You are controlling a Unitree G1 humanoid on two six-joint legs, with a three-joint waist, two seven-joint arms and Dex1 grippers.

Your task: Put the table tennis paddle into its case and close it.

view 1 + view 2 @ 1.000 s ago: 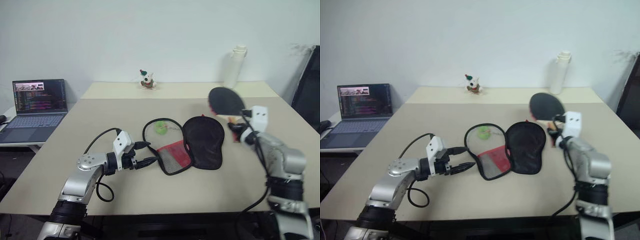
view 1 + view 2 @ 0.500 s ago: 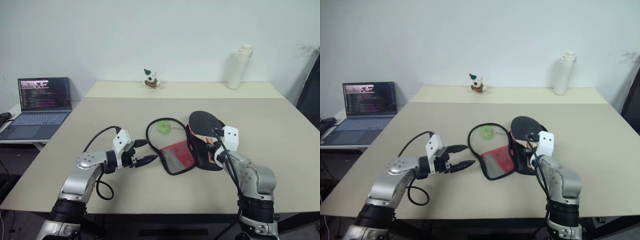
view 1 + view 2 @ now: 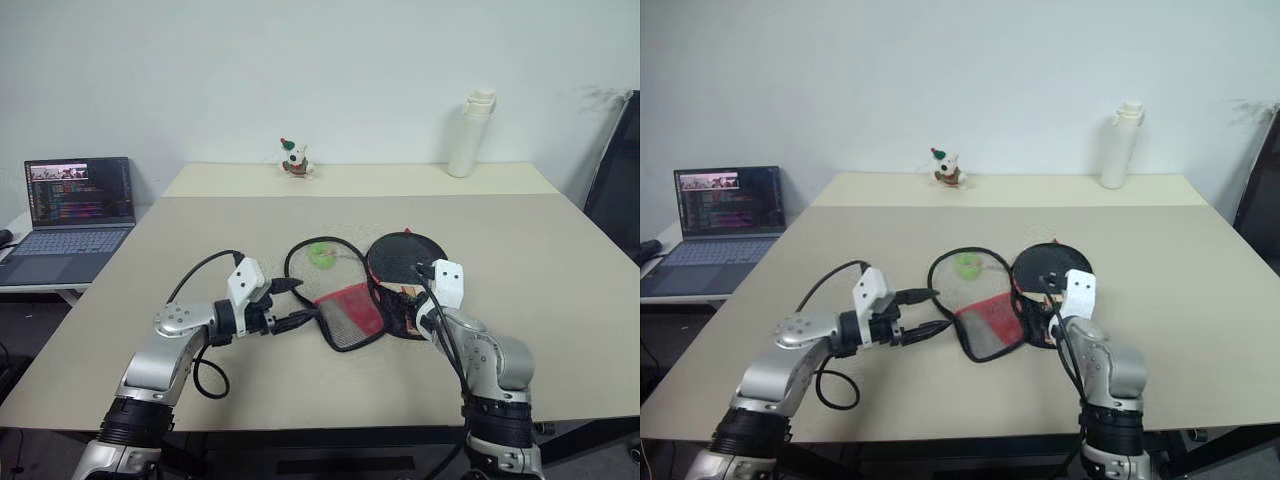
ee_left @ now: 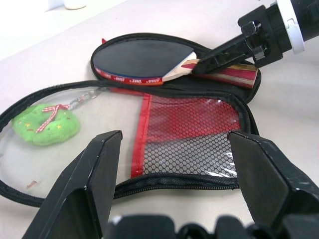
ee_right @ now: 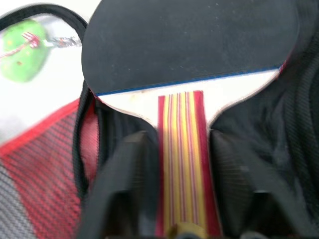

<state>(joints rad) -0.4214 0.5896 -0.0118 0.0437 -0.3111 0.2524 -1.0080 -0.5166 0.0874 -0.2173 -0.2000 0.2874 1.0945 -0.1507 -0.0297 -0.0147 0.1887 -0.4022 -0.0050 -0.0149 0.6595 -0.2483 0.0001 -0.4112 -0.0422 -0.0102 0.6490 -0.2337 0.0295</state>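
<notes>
Black rubber of the paddle (image 4: pixel 142 59) already lying flat in the right half of the open case (image 4: pixel 197 132), handle (image 5: pixel 185 159) pointing toward the right gripper (image 5: pixel 182 164). Right jaws apart on either side of the handle, seemingly no longer squeezing it. Left gripper (image 4: pixel 174 164) spread wide, empty, just beside the mesh half. Left to do: folding the mesh flap over and zipping. Green wreath charm (image 4: pixel 46 123) on that flap, possibly in the way. Laptop (image 3: pixel 75 210), bottle (image 3: pixel 468 133) and small figurine (image 3: pixel 292 158) well apart.
</notes>
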